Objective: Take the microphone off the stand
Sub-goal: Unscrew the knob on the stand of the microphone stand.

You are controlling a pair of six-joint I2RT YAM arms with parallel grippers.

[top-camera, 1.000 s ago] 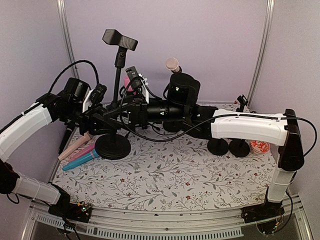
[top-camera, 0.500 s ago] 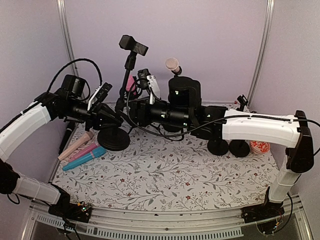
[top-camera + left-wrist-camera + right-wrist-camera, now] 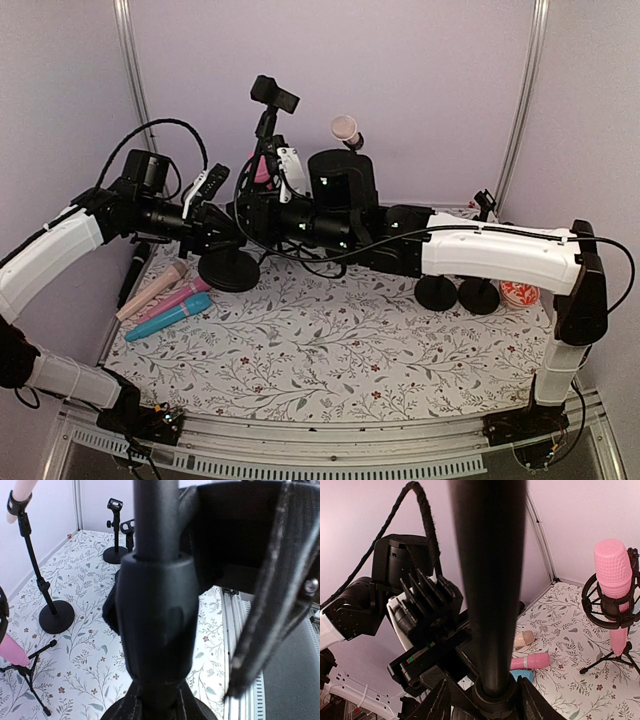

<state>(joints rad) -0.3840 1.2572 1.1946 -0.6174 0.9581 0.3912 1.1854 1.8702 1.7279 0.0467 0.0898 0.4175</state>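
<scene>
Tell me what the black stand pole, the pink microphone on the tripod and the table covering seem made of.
Stand pole: probably metal tube, matte black; smooth, straight, faint sheen.
Pink microphone: likely plastic; uniform colour, fine grid moulded on its head.
Table covering: floral printed sheet, lying flat; paper, cloth or vinyl cannot be told.

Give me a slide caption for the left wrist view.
Left pincer shut on the black stand pole at its collar, more stands on the floral mat behind.
</scene>
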